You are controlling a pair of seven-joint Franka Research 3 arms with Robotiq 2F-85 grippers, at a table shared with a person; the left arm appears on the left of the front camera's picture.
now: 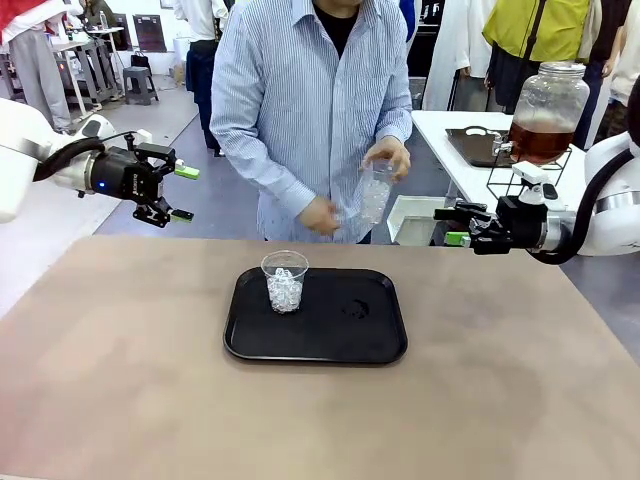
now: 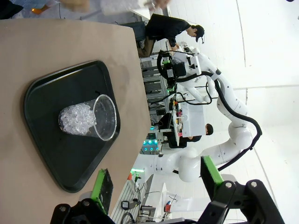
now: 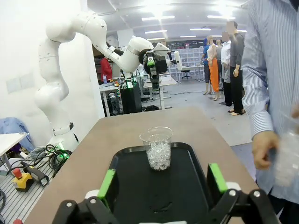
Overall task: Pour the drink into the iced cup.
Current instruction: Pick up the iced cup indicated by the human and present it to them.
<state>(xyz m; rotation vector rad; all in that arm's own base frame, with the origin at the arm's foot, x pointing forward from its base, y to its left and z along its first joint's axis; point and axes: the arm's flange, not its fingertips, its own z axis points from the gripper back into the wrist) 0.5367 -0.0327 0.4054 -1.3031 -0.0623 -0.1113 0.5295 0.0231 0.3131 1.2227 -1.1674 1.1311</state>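
Hovering empty with jaws wide apart: left hand at far left, right hand at far right. Resting on black tray on tabletop, iced cup; drink in jar behind right hand.

Left gripper, right gripper: jaws spread

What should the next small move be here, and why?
Probably wait with both arms. The left gripper and right gripper hang open and empty at the table's sides. The iced cup stands ready on the black tray, but the amber drink sits in the glass dispenser jar on the side table, and the person's hand holds a clear cup.
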